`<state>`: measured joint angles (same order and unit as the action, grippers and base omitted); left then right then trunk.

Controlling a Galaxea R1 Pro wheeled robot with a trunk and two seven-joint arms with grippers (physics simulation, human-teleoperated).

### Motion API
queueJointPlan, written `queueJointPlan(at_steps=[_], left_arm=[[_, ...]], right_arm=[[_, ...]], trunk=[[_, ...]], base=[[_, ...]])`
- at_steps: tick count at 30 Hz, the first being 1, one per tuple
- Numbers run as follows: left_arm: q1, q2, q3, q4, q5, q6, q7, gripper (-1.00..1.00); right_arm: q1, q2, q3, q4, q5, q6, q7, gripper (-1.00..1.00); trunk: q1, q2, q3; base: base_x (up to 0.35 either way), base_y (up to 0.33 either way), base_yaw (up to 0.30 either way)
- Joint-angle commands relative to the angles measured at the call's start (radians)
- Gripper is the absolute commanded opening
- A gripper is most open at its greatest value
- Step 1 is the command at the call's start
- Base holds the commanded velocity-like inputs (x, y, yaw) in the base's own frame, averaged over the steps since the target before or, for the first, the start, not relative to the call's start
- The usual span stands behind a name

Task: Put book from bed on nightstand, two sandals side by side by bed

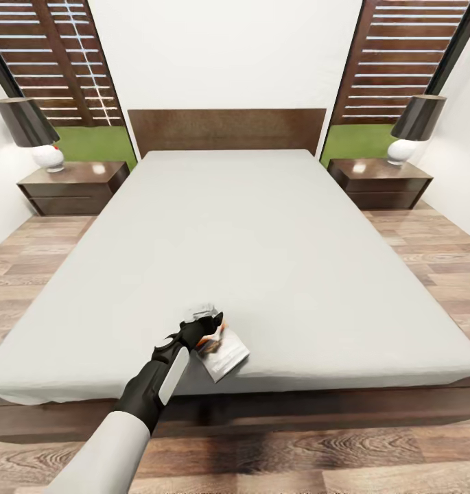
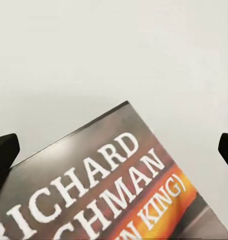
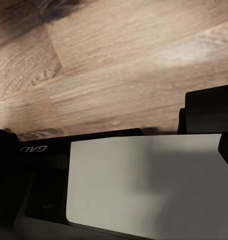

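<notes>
Left gripper [image 1: 206, 328] hangs over the bed [image 1: 262, 261] near its foot edge, jaws spread wide either side of the book [image 1: 222, 351] (dark cover, white lettering, orange band) lying on the mattress. Right gripper [image 3: 221, 135]: can't tell its state, wood floor [image 3: 109, 60] beyond.

The book [image 2: 109, 190] is cut off by the frame's edge.

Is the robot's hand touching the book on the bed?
Cannot tell. In the left wrist view the fingertips stand wide of the book, but the head view has the left gripper overlapping the book's edge on the bed, hiding any gap.
</notes>
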<state>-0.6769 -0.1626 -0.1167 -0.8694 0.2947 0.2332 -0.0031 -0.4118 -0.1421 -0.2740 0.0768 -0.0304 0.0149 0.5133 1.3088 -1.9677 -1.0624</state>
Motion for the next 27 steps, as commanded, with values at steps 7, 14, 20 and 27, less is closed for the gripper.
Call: queueJointPlan(at_steps=[7, 14, 20, 27], left_arm=[[0.000, 0.000, 0.000, 0.000, 0.007, 0.005, 0.000, 1.00], [0.000, 0.000, 0.000, 0.000, 0.007, 0.005, 0.000, 1.00], [0.000, 0.000, 0.000, 0.000, 0.007, 0.005, 0.000, 1.00], [0.000, 0.000, 0.001, 0.000, 0.008, 0.006, 0.000, 1.00]], right_arm=[[-0.001, -0.001, -0.005, 0.003, -0.003, 0.002, 0.003, 1.00], [-0.001, -0.001, -0.005, 0.003, -0.003, 0.002, 0.002, 1.00], [-0.001, -0.001, -0.005, 0.003, -0.003, 0.002, 0.003, 1.00], [-0.001, -0.001, -0.005, 0.003, -0.003, 0.002, 0.003, 1.00]], trunk=[[0.000, 0.000, -0.001], [0.000, 0.000, -0.001], [0.000, 0.000, -0.001], [0.000, 0.000, -0.001]], base=[[-0.015, 0.000, 0.000], [0.000, 0.000, 0.000], [0.000, 0.000, 0.000], [0.001, 0.000, 0.000]])
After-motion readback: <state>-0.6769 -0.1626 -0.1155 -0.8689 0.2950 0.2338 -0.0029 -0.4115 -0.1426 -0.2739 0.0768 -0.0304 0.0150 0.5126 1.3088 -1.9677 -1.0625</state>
